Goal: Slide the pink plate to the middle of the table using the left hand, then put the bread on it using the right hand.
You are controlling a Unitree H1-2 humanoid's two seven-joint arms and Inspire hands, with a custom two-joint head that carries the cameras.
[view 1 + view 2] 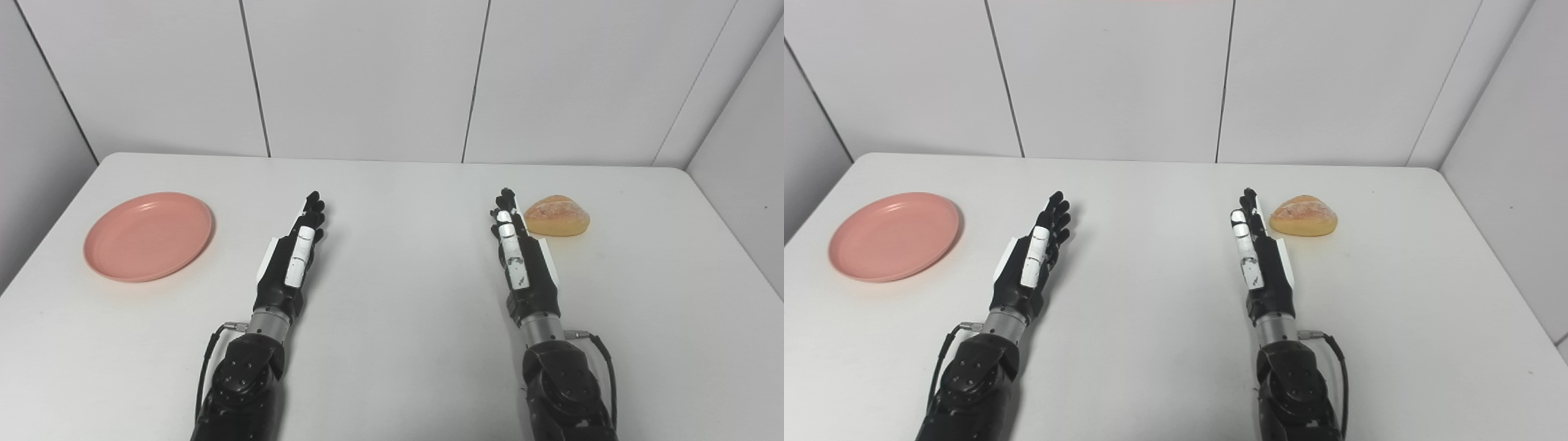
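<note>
A pink plate (149,236) lies flat at the left side of the white table (398,294), with nothing on it. A golden bread roll (557,216) sits at the right side of the table. My left hand (295,254) rests near the table's middle, well to the right of the plate, edge-on with fingers stretched forward and holding nothing. My right hand (517,254) is held the same way, open, its fingertips just left of the bread and not touching it.
White wall panels (367,73) stand behind the table's far edge, and side walls close in at left and right. Bare tabletop lies between the two hands and in front of them.
</note>
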